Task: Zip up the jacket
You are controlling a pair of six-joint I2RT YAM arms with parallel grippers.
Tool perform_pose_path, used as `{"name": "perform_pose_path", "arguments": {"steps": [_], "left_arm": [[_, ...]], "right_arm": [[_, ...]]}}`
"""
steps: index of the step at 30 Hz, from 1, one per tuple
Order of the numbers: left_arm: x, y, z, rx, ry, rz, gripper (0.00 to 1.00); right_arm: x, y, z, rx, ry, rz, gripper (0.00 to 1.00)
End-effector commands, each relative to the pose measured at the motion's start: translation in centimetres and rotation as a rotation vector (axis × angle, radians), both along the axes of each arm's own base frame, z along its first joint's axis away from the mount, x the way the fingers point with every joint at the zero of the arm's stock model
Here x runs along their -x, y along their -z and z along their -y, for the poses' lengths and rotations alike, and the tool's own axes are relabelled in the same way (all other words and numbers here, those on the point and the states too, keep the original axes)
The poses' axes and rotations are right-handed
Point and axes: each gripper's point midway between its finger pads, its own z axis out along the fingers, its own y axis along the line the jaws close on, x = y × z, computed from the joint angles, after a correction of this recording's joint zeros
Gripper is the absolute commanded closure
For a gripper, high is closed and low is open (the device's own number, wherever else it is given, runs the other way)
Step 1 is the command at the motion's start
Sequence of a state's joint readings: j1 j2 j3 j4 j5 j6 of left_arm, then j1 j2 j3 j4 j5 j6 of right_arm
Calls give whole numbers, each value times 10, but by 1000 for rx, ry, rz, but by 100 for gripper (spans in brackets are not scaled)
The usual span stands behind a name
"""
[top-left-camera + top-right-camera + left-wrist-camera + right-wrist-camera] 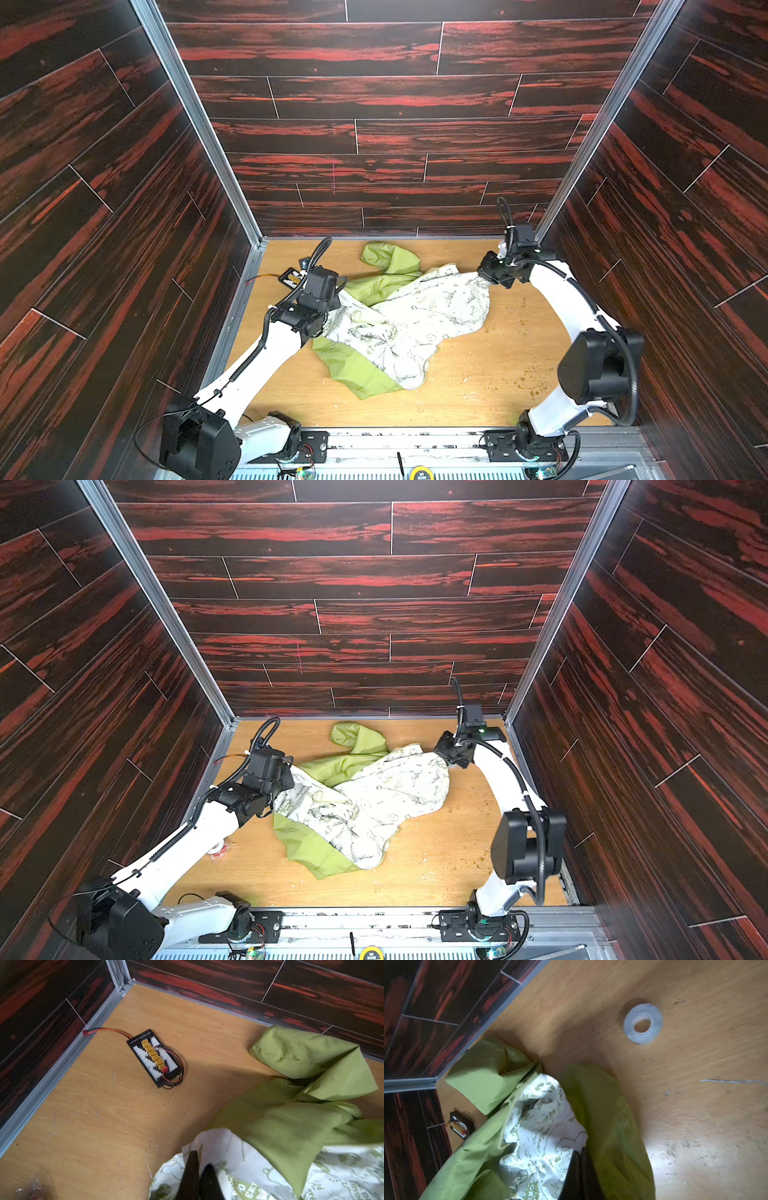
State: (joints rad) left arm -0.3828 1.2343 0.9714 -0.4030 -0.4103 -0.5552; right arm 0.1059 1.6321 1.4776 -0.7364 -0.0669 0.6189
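The jacket is seen lime green outside, its lining white with olive cartoon print. The tabletop is grained tan; the walls are streaked black-red.

Bright, even light – glare on the table, right wrist view smeared by motion, top views bowed at edges.

Black connector board is laid flat in the far-left corner of the wooden tabletop. Yellow sockets and white pin headers are seen on it. A red-black lead is run to the left frame rail. White tape roll is laid flat on bare wood. Brown crumbs are scattered at the right. Red-streaked dark plank walls are set on three sides. Yellow tape measure is partly seen at the near edge.
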Motion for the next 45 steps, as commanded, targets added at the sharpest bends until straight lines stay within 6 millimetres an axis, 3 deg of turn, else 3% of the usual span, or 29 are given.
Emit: {"name": "perform_pose_path", "arguments": {"steps": [1, 5, 13, 15, 16, 19, 22, 27, 32, 34, 37, 41, 45], "left_arm": [[2, 9, -2, 25, -21, -37, 100], [0, 9, 1, 33, -12, -49, 100], [9, 0, -13, 33, -64, -53, 98], [13, -2, -18, 32, -79, -57, 85], [16, -3, -21, 31, -86, -62, 74], [25, -5, -25, 25, -95, -81, 52], [32, -7, -23, 36, -71, -88, 44], [33, -15, 14, 136, 85, -85, 41], [38, -7, 88, 166, 290, -171, 35], [40, 0, 121, 174, 367, -215, 34], [42, 17, 153, 209, 420, -310, 34], [43, 34, 174, 240, 439, -379, 34], [50, 51, 181, 281, 423, -440, 33]], "right_arm": [[11, -23, 27, 39, 59, 66, 100], [18, -20, 44, 45, 104, 65, 100], [23, 2, 36, 3, 65, 32, 100], [26, 8, 31, -14, 48, 22, 100], [27, 9, 31, -13, 44, 21, 99], [32, 6, 33, -3, 38, 35, 79], [36, -4, 36, 18, 41, 61, 65], [40, -24, 39, 42, 46, 110, 57], [40, -37, 30, 70, 36, 141, 56], [39, -39, 19, 63, 16, 149, 55], [36, -36, -4, 33, -29, 141, 55], [32, -24, -36, 2, -83, 120, 55], [27, -3, -64, -52, -116, 88, 55]]}}
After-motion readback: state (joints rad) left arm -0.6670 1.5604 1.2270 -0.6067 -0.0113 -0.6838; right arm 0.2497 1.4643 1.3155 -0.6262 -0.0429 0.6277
